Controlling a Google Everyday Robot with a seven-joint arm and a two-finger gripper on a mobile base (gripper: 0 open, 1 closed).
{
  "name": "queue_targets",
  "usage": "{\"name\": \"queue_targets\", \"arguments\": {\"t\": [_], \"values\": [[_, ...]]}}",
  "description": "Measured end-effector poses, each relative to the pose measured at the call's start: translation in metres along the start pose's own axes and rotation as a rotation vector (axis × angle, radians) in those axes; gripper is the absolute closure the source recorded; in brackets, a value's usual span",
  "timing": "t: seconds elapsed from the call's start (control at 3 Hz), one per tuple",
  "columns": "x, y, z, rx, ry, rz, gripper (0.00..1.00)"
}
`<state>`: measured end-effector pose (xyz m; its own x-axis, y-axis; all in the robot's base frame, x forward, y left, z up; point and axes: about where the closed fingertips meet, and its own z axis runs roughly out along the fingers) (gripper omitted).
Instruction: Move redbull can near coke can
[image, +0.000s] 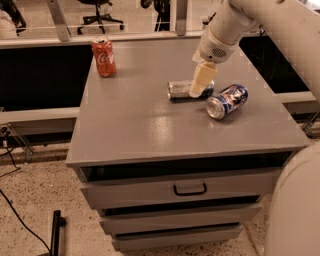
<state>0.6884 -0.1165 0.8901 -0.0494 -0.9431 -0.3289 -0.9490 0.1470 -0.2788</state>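
Observation:
The redbull can (179, 90) lies on its side near the middle of the grey cabinet top (135, 125), its silver end facing left. The coke can (104, 57) stands upright at the far left corner. My gripper (201, 82) hangs from the white arm at the upper right, its cream-coloured fingers (202, 79) pointing down over the right part of the redbull can, hiding that part. I cannot tell whether it touches the can.
A fatter dark-blue can (227, 101) with a red-white logo lies on its side just right of the redbull can. The cabinet has drawers with a black handle (190, 190) in front. Office chairs (97, 11) stand behind a rail at the back.

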Motion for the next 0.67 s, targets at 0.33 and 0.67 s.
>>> {"name": "queue_targets", "arguments": {"t": [0.33, 0.67], "values": [[0.017, 0.010, 0.021, -0.031, 0.021, 0.012, 0.20], [0.034, 0.016, 0.035, -0.051, 0.040, 0.023, 0.20]]}}
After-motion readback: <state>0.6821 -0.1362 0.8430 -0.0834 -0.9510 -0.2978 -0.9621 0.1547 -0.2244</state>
